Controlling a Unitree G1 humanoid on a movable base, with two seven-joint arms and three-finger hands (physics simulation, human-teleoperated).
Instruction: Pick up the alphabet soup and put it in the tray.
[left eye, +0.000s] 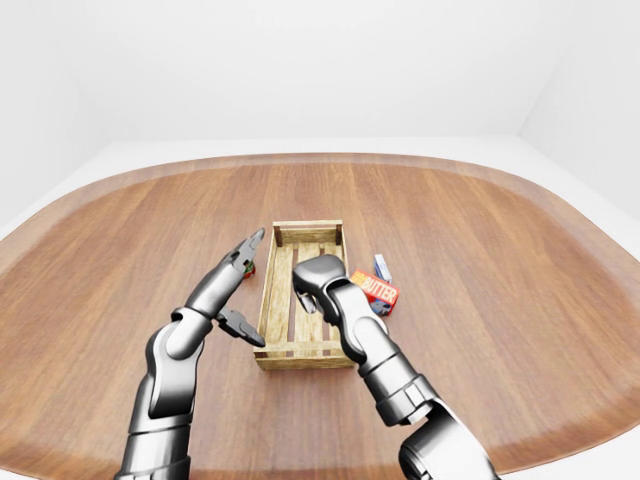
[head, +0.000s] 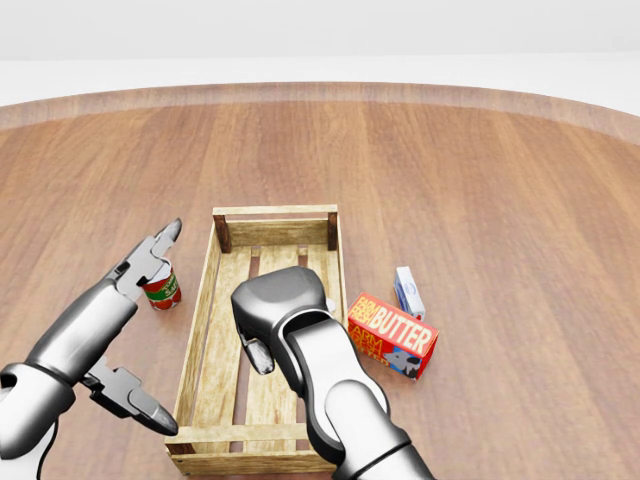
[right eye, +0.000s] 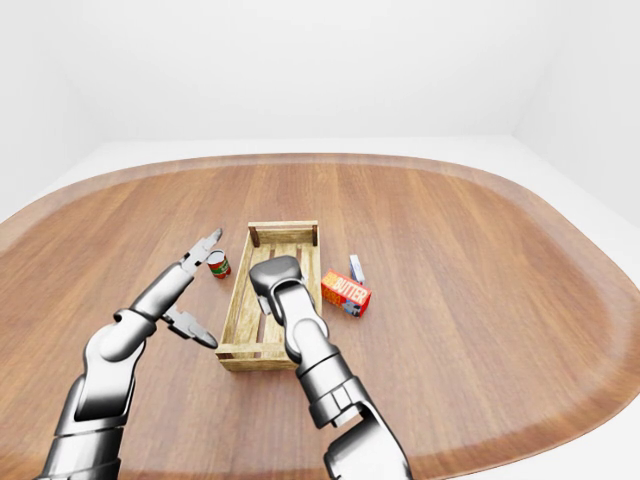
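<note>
Alphabet soup can (head: 161, 288) stood upright on the wooden table (head: 480, 180) just left of the slatted tray (head: 205, 300), left hand (head: 130, 330) spread open beside it, right hand (head: 272, 318) over the tray, grip unclear, butter box (head: 392, 334) right of the tray.

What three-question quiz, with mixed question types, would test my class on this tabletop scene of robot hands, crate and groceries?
1. True or false: the small red-and-green soup can stands inside the slatted wooden crate tray.
2. In the head view, the red rectangular butter box lies on which side of the tray? A) left B) right C) inside it
3. Fill in: the right robot hand hovers over the ____.

Key
1. False; it stands on the round wooden table, left of the tray, by the open left robot hand.
2. B
3. tray
</note>
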